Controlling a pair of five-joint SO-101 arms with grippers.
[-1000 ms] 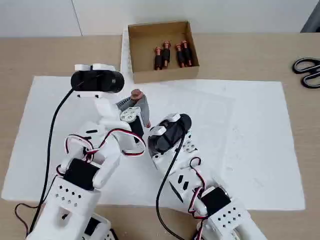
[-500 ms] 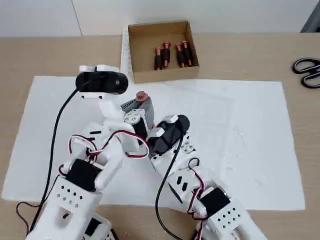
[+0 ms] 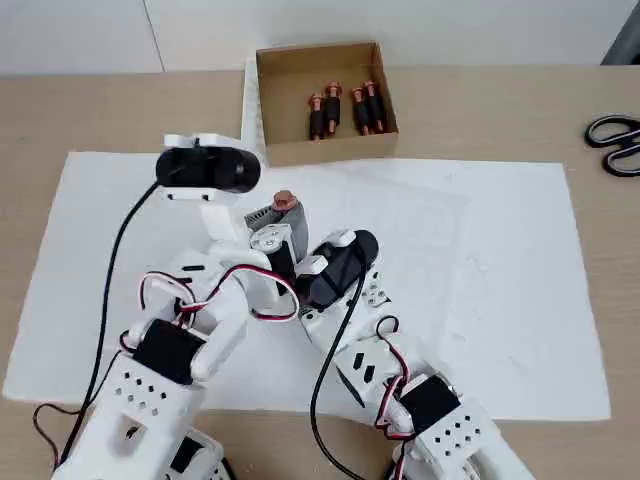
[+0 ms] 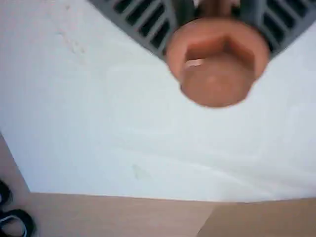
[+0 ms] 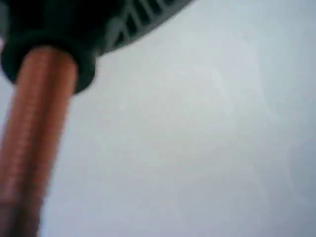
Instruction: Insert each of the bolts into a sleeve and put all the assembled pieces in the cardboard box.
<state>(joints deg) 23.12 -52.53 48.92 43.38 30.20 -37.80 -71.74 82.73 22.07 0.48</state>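
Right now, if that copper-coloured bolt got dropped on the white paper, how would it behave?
Probably rolls in an arc: the bolt has a round shaft and a wider head. Its threaded shaft likely grips rather than slips. It looks rigid, so no flexing.

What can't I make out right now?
- Sleeve in the high view: hidden under the right arm's camera.
- How deep the bolt sits: right wrist view is blurred, and the shank is cut off by the edge.
- Bolt shank in the left wrist view: hidden behind its own head.
- Four pieces in the box: too small to judge seating.
- Scissors: cut off by the high view's edge.
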